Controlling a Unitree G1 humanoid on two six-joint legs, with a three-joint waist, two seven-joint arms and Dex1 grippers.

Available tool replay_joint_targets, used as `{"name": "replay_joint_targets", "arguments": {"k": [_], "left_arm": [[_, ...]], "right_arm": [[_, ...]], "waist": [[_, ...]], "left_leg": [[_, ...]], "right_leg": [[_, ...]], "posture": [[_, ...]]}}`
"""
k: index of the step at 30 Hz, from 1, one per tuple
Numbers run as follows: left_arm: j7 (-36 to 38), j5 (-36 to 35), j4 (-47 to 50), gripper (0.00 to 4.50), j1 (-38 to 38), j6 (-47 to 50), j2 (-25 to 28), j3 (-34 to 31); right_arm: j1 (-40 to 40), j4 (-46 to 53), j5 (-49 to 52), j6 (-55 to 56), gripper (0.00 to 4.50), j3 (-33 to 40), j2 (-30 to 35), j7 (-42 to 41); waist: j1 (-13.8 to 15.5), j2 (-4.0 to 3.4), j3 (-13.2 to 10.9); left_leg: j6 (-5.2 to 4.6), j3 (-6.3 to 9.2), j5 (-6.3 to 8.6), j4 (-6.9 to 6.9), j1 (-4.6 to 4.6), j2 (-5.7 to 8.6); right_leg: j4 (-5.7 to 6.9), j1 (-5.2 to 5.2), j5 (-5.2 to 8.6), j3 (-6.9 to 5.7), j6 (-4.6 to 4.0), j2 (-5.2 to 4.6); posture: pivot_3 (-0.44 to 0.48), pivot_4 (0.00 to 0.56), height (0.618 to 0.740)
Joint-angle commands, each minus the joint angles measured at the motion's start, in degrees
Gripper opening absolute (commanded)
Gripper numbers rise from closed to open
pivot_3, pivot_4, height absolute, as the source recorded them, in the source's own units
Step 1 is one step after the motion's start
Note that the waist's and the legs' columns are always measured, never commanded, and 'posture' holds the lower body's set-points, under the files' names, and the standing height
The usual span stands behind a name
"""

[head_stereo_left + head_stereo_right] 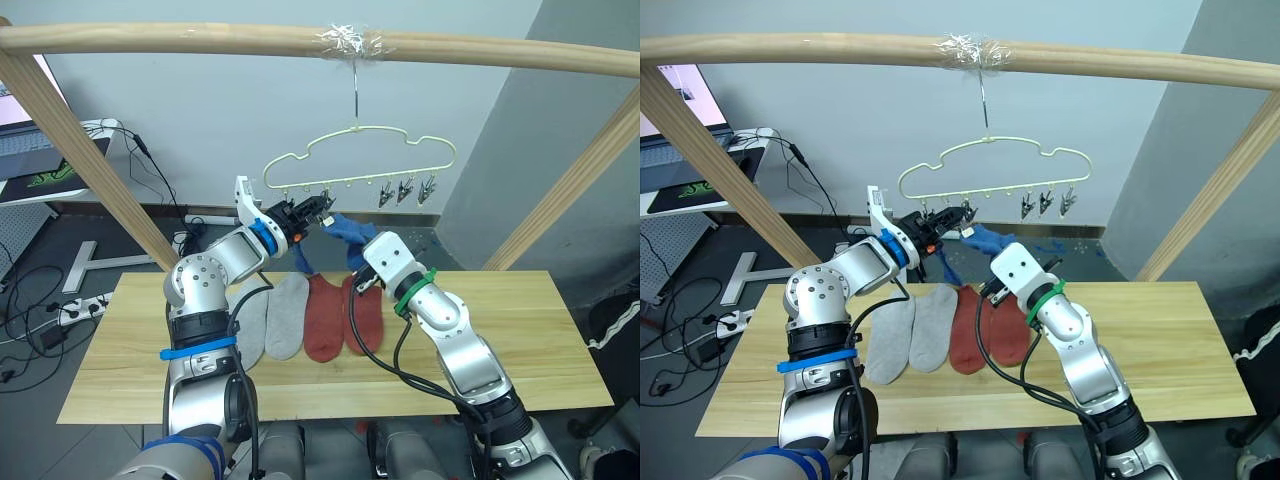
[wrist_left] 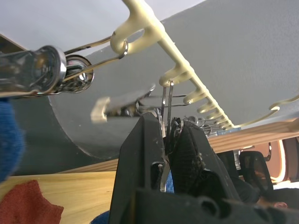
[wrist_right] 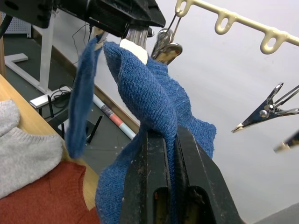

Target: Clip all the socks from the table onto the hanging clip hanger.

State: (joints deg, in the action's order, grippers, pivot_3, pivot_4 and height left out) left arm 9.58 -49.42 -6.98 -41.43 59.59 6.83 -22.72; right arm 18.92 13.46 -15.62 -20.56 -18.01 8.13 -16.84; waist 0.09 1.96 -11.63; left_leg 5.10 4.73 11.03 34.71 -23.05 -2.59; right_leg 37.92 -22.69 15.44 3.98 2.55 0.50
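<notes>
Grey walls and a thick round wooden rail (image 1: pixel 200 40) frame the scene, with the thin pale yellow-green wire clip hanger (image 1: pixel 360 160) hooked on that rail above a wide tabletop of pale wooden planks (image 1: pixel 540 340). Four short knit ankle socks lie side by side on the table: two light grey socks (image 1: pixel 270 320) and two rust red socks (image 1: pixel 340 315), soft and limp. One blue knit sock (image 1: pixel 300 258) already dangles from a clip at the hanger's left end.

The left gripper (image 1: pixel 318 212) is raised to the hanger's row of small grey metal clips (image 1: pixel 405 190); in its wrist view the two black fingers (image 2: pixel 140 168) are pressed together on the wire handles of one clip (image 2: pixel 164 116), seemingly squeezing it to open it. The right gripper (image 1: pixel 352 252) has its fingers closed tight on the second blue knit sock (image 3: pixel 154 102), held up with its edge right at that clip's mouth.

The risk, as I judge it, is that the floppy knit folds or bunches short of the clip's mouth, so the clip bites air or a mere thread and the sock drops when the right gripper lets go. The hanger hangs freely on its hook, so a push from either arm could swing it and slip the handles out of the left fingers.
</notes>
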Motion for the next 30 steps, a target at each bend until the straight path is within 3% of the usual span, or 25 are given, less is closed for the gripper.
{"name": "replay_joint_targets", "arguments": {"k": [1, 11, 19, 24, 30], "left_arm": [[1.17, -0.94, 1.21, 0.28, -0.65, -0.83, 0.0, 0.82], [1.4, -0.88, 1.63, 0.28, -0.43, -1.26, 0.1, 1.14], [1.32, -2.2, 3.06, 2.83, 0.24, -0.6, 0.3, 0.21], [-0.6, -7.55, 8.83, 4.36, 2.71, 5.33, 1.92, -1.74], [-2.17, -14.47, 17.31, 4.46, 8.83, 13.38, 9.92, -3.85]], "right_arm": [[1.94, 2.33, -0.03, 0.52, 0.01, 0.24, -0.94, 0.8], [2.57, 1.09, 0.01, 0.98, 0.01, -0.14, -1.79, 0.9], [2.14, -0.05, 0.75, 1.45, 0.0, 0.08, -1.52, 0.37], [2.18, -3.73, 3.05, 2.41, 0.0, 1.42, -3.37, 1.42], [4.5, -8.24, 8.3, 2.23, 0.0, 3.54, -7.04, 0.07]], "waist": [[-0.02, 0.0, 0.0], [-0.01, 0.0, -0.01], [0.0, -0.01, -0.01], [0.16, -0.01, -0.01], [0.09, -0.05, -0.05]], "left_leg": [[0.0, 0.0, 0.0, 0.0, 0.0, 0.0], [0.0, 0.0, 0.0, -0.05, -0.04, 0.0], [0.0, -0.01, 0.0, -0.1, -0.13, 0.0], [0.01, 0.01, -0.01, -0.09, -0.52, -0.01], [0.01, 0.03, 0.0, -0.12, -0.56, -0.08]], "right_leg": [[0.0, 0.0, 0.0, 0.0, 0.0, 0.0], [-0.06, -0.03, 0.0, 0.0, 0.0, 0.0], [-0.06, -0.18, 0.0, 0.01, 0.0, 0.0], [0.04, -0.59, -0.01, -0.02, -0.01, -0.01], [0.08, -0.67, 0.0, -0.04, -0.01, 0.02]], "posture": [[0.123, 0.182, 0.74], [0.133, 0.184, 0.74], [0.147, 0.185, 0.74], [0.162, 0.183, 0.74], [0.189, 0.186, 0.74]]}}
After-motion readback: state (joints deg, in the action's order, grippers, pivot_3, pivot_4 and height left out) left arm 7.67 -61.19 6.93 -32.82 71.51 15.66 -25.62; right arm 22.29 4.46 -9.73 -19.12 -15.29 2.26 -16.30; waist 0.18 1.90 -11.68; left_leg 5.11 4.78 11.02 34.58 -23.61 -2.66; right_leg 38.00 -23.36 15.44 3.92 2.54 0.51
